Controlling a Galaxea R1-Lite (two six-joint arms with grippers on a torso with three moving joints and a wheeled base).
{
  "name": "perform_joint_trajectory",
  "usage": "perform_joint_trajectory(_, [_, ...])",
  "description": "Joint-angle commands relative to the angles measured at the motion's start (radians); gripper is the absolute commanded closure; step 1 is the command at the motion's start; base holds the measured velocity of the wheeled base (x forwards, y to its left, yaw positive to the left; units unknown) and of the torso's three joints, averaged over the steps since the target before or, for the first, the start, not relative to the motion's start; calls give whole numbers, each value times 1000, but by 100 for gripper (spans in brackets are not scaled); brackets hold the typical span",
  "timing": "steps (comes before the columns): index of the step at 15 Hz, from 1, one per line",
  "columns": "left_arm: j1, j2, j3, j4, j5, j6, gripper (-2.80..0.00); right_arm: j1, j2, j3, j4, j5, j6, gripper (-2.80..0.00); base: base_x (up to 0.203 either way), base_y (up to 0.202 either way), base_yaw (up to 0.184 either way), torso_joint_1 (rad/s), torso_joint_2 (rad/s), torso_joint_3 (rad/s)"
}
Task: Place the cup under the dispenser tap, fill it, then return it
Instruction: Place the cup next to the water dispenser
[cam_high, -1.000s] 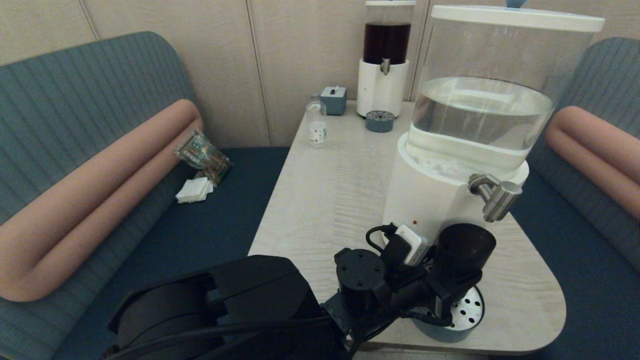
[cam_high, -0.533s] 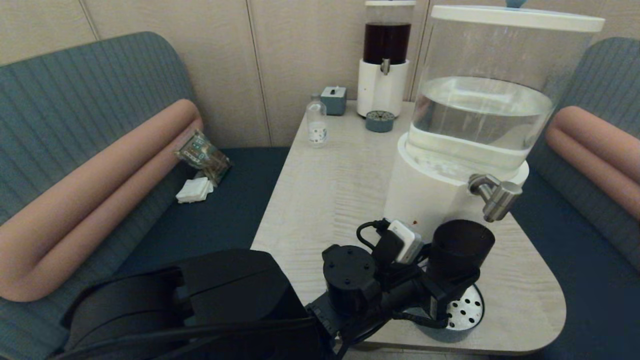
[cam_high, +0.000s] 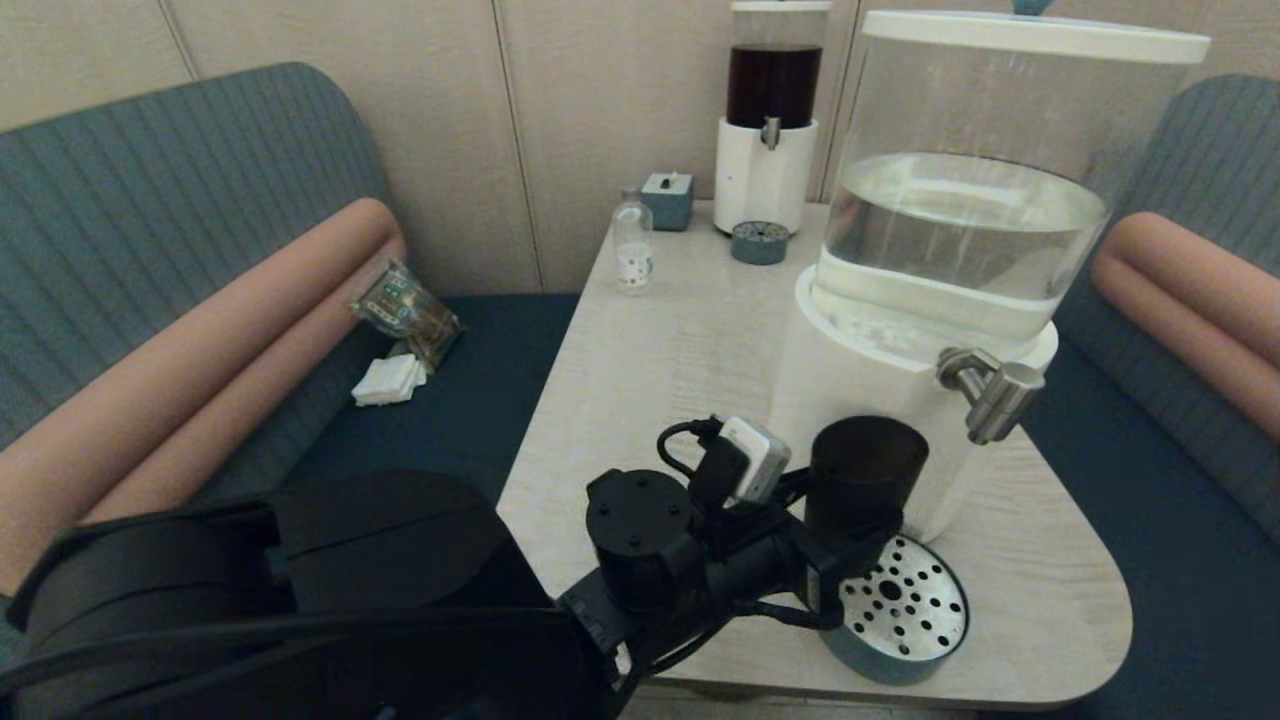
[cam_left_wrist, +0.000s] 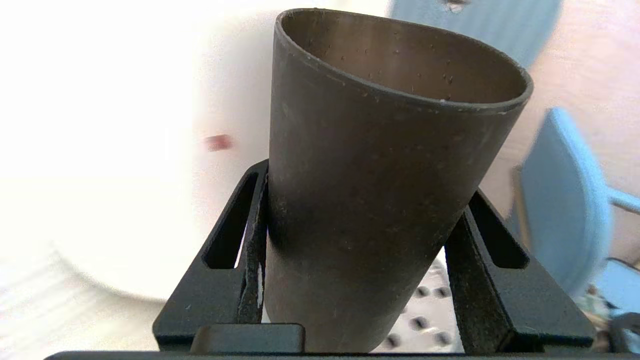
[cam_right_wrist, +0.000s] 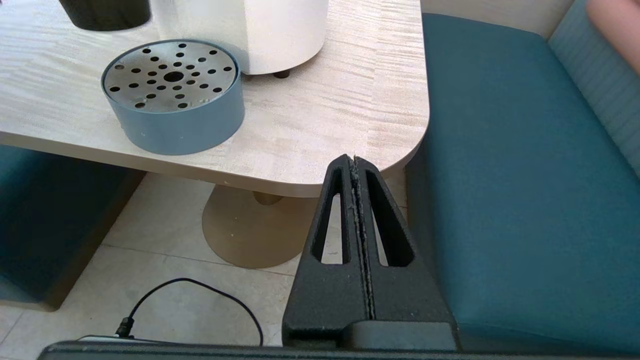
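The smoky-black cup (cam_high: 865, 468) is held upright in front of the big dispenser's white base (cam_high: 850, 395), left of the perforated drip tray (cam_high: 905, 612). My left gripper (cam_high: 848, 540) is shut on its lower body; in the left wrist view the fingers (cam_left_wrist: 250, 235) press both sides of the cup (cam_left_wrist: 380, 150), and the left gripper (cam_left_wrist: 367, 180) fills the foreground. The brushed-silver tap (cam_high: 992, 397) juts out to the right of the cup, not over it. My right gripper (cam_right_wrist: 353, 159) is parked, shut and empty, below the table's near right corner.
The clear water tank (cam_high: 970, 200) towers over the table's right half. A smaller dark-liquid dispenser (cam_high: 770, 120), a small clear bottle (cam_high: 632, 245) and a grey box (cam_high: 667, 198) stand at the far end. Sofas flank the table (cam_high: 660, 380); its rounded edge (cam_right_wrist: 310, 187) is close.
My left arm has carried the cup leftward and a little back, from beneath the tap and over the drip tray to the front of the dispenser's base. The tray now shows uncovered.
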Motion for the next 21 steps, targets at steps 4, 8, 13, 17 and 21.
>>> perform_joint_trajectory(4, [100, -45, 34, -9, -4, -3, 0, 0, -2, 0, 1, 0, -1, 0, 0, 0, 0, 0, 0, 0])
perform_joint_trajectory(8, [225, -56, 62, -9, -17, -3, 0, 0, -2, 0, 1, 0, -1, 0, 0, 0, 0, 0, 0, 0])
perform_joint_trajectory(13, [343, -29, 33, -9, -43, -8, 0, 0, -2, 0, 1, 0, -1, 0, 0, 0, 0, 0, 0, 0])
perform_joint_trajectory(17, [414, 20, -38, -9, -43, -18, 0, 0, -2, 0, -1, 0, -1, 0, 0, 0, 0, 0, 0, 0])
perform_joint_trajectory(21, [456, 71, -126, -9, -43, -18, 0, 0, -2, 0, -1, 0, -1, 0, 0, 0, 0, 0, 0, 0])
